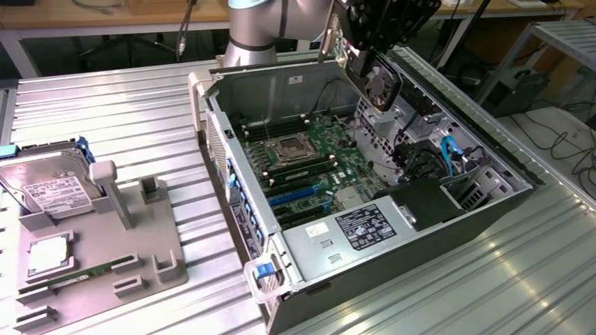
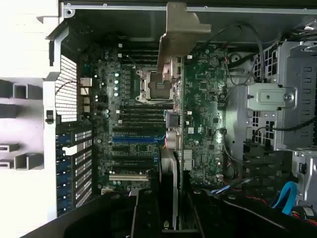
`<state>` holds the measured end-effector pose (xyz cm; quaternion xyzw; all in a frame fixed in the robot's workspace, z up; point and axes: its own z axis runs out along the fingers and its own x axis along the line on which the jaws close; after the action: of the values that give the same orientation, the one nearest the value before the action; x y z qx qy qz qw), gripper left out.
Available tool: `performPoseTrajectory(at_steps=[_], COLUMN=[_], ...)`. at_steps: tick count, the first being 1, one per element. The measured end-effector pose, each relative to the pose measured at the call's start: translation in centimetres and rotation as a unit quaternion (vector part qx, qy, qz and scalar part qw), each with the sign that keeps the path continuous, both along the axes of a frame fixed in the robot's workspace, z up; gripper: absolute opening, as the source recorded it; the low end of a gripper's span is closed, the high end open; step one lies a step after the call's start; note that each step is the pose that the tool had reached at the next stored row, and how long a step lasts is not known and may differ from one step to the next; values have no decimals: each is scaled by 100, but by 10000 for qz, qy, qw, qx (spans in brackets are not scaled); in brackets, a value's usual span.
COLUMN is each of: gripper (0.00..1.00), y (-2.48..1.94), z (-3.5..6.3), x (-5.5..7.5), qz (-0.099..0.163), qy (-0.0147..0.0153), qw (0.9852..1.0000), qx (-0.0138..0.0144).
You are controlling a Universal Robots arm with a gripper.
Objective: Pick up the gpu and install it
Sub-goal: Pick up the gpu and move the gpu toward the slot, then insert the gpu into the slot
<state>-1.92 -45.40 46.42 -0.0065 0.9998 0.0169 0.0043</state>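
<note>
The pincer (image 2: 171,218) is clenching the gpu (image 2: 178,34) by its near end, holding it edge-on over the open computer case (image 1: 279,91) and well above the motherboard (image 2: 203,114) — not yet seated. Beyond, the blue slots (image 2: 136,140) are lying crosswise to the card's edge. Going down like this, the connector would likely be jamming on the board — or the silver bracket catching the case wall.

The ribbed silver metal worktop (image 1: 121,105) shines softly. The grey plastic holder tray (image 1: 139,251) looks matt. The open grey sheet-metal computer case (image 1: 279,87) is smooth and dull. The thin green circuit-board gpu (image 2: 172,139) carries a bare matt metal bracket.
</note>
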Motion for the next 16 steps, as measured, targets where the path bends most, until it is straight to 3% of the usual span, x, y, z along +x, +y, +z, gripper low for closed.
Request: performPoseTrajectory(at_steps=[2,3,6,16], gripper=[27,27,27,27], y=[0,0,0,0], z=[-2,-2,-1,-1], x=[33,33,33,33], qz=[0,153,279,325], qy=[0,0,0,0], qw=[10000,9999,9996,9995], qx=[-1,0,-1,-1])
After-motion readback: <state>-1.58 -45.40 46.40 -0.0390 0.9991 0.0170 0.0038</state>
